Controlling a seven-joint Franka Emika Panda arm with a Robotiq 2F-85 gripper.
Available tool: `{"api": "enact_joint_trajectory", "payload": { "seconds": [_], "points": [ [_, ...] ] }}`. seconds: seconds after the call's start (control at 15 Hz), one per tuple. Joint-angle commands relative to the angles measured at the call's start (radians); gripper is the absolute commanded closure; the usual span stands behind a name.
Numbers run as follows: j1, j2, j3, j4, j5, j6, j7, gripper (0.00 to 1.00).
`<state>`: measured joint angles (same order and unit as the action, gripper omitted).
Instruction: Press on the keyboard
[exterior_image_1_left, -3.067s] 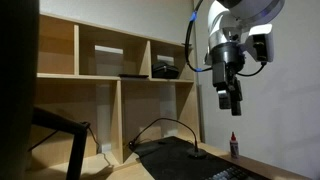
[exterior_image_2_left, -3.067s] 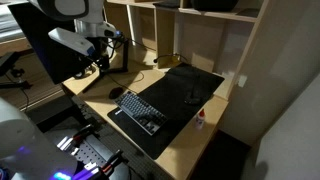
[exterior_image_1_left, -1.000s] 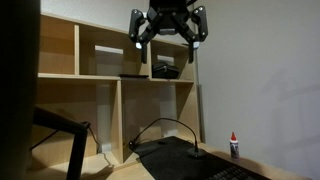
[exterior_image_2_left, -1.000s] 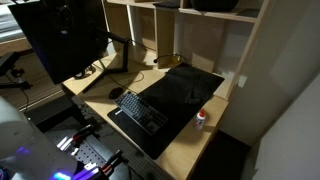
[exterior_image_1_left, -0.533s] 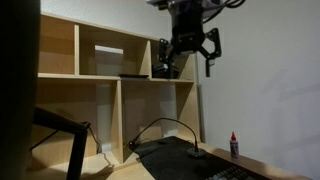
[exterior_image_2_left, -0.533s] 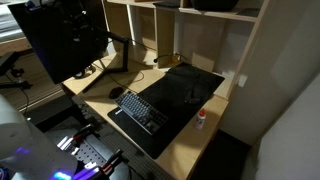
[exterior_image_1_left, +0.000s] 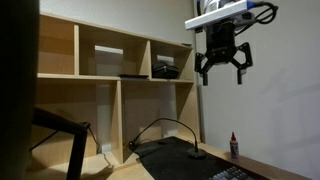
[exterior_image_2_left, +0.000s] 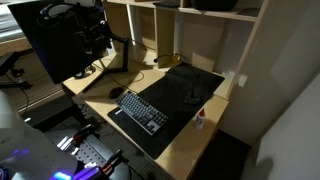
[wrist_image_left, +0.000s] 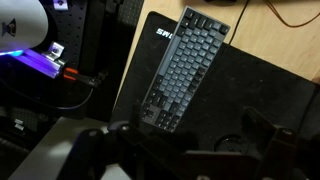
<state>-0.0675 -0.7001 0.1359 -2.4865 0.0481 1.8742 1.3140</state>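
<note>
The keyboard (exterior_image_2_left: 142, 110) is a dark slab with rows of greyish keys, lying at the front of a black desk mat (exterior_image_2_left: 187, 88). In the wrist view the keyboard (wrist_image_left: 185, 65) lies diagonally, far below the camera. Only its edge shows in an exterior view (exterior_image_1_left: 226, 175), at the bottom. My gripper (exterior_image_1_left: 222, 68) hangs high above the desk with its fingers spread, open and empty. In the wrist view its dark fingers (wrist_image_left: 190, 150) frame the bottom edge, well apart from the keyboard. In the exterior view from above, the arm is lost against the dark monitor.
A small bottle with a red cap (exterior_image_2_left: 201, 117) stands at the mat's right edge and also shows in an exterior view (exterior_image_1_left: 234, 146). A mouse (exterior_image_2_left: 117, 93) lies left of the keyboard. A gooseneck stand (exterior_image_2_left: 192, 97) sits on the mat. A large monitor (exterior_image_2_left: 55, 45) and wooden shelves (exterior_image_1_left: 110, 70) stand behind.
The gripper has risen in the exterior view and turned, staying high above the desk and open. The things on the desk have not moved.
</note>
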Motion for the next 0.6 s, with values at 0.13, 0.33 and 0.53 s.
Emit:
{"api": "enact_joint_trajectory", "payload": {
  "seconds": [0.13, 0.33, 0.53],
  "points": [
    [-0.082, -0.005, -0.014, -0.138, -0.052, 0.05, 0.045, 0.0],
    [-0.167, -0.017, -0.054, -0.263, -0.129, 0.054, 0.111, 0.0],
    [-0.268, 0.024, -0.112, -0.383, -0.218, 0.099, 0.153, 0.0]
  ]
}}
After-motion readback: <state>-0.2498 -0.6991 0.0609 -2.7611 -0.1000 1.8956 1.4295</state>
